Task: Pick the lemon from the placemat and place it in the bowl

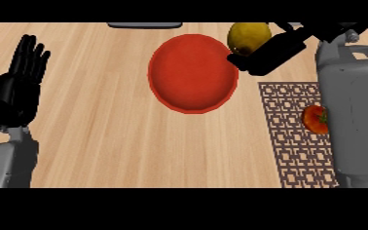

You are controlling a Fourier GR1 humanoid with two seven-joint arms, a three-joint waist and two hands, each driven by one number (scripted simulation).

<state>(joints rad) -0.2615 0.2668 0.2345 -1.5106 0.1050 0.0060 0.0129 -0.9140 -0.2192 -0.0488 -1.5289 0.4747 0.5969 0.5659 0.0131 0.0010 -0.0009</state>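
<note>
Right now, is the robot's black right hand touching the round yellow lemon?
Touching. In the head view the black right hand curls its fingers round the round yellow lemon.

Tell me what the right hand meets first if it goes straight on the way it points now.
The right hand, curled round the lemon, points left towards the red bowl. The bowl's rim comes first, though the hand may pass above it; height is unclear.

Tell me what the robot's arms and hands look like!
The left forearm and right forearm are smooth, chunky and grey. Each ends in a black robot hand: the left robot hand shows long slim fingers, the right robot hand looks blockier. No cables or markings show.
</note>
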